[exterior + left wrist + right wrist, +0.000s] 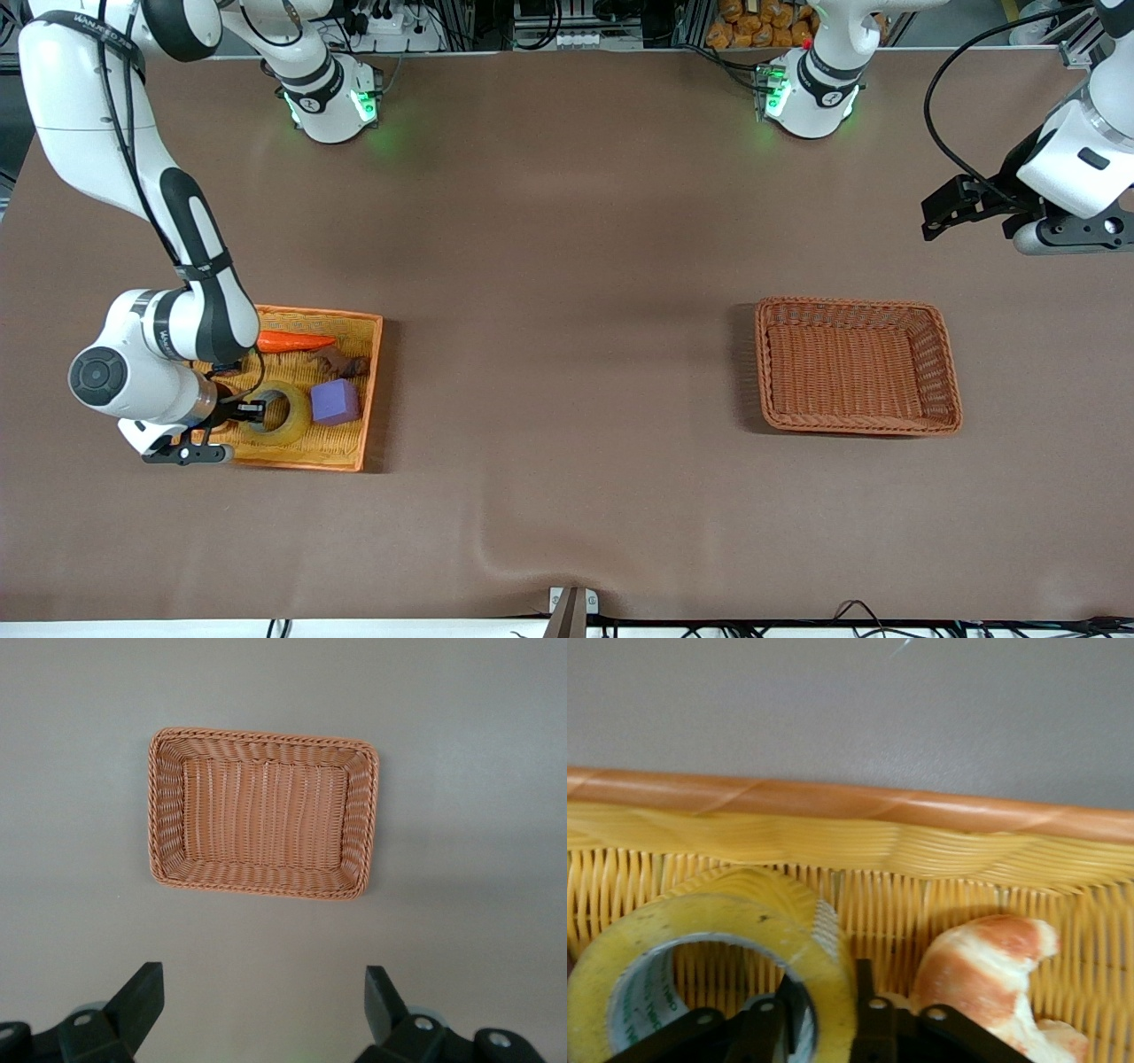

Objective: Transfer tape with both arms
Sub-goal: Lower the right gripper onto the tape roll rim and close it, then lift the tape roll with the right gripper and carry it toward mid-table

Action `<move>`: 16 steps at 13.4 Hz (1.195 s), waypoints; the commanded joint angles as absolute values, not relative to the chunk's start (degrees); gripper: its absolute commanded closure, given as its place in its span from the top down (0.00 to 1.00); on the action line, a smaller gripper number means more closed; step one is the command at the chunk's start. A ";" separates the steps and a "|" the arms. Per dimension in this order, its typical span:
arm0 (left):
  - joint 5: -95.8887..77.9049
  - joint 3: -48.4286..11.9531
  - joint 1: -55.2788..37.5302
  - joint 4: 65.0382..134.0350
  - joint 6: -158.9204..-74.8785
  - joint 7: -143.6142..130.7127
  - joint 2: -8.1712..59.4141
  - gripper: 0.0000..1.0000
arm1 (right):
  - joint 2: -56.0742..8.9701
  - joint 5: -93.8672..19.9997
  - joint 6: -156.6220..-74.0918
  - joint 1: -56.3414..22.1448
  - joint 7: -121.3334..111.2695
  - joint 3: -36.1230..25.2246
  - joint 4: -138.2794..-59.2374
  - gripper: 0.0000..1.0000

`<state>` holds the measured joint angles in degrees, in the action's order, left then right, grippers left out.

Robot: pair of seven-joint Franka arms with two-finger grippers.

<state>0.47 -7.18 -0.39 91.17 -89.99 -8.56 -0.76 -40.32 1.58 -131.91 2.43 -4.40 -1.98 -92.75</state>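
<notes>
I saw the right gripper point(252, 410) down in the orange tray point(368, 390) at the right arm's end of the counter point(567, 266), clenched on the wall of the tape point(282, 413): one finger inside the ring, one outside. The right arm hid part of the tray, and its wrist view cut off the lower half of the roll. A purple cube point(335, 401) sat just beside the tape, with a carrot point(295, 342) farther from the front camera and a croissant point(992, 979) close by the gripper. The left gripper point(264, 1010) waited released, up over bare counter near the wicker basket point(858, 310); only its fingertips point(142, 992) showed in its wrist view.
</notes>
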 commanded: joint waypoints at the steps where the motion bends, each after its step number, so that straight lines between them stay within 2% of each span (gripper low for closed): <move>1: -0.70 -7.30 -0.09 90.88 -90.18 -8.17 -0.88 1.00 | -38.42 1.06 -131.31 3.95 -9.29 -1.06 -91.67 0.00; 3: -0.70 -7.29 -0.09 90.97 -90.18 -8.17 -0.79 1.00 | -35.61 1.14 -130.79 4.39 -12.20 -1.05 -91.67 0.00; 5: -0.70 -7.29 -0.09 90.97 -90.18 -8.17 -0.79 1.00 | -32.62 1.05 -126.94 4.31 -15.89 -0.97 -90.45 0.00; 8: -0.70 -7.38 -0.09 91.05 -90.18 -8.17 -0.79 1.00 | -29.63 -0.69 -116.05 2.56 -13.99 2.36 -85.10 0.00; 10: -0.70 -7.29 -0.09 91.05 -90.18 -8.17 -0.62 1.00 | -29.36 -2.02 -111.90 0.45 -5.06 4.91 -83.15 0.00; 16: -0.70 -7.29 0.00 90.97 -90.62 -8.17 -0.26 1.00 | -30.75 -3.96 -110.12 -17.54 33.42 5.19 -82.27 0.00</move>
<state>0.47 -7.18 -0.35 91.20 -90.18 -8.56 -0.28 -29.64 -2.92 -110.46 -12.00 22.24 5.75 -83.25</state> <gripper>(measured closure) 0.000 0.780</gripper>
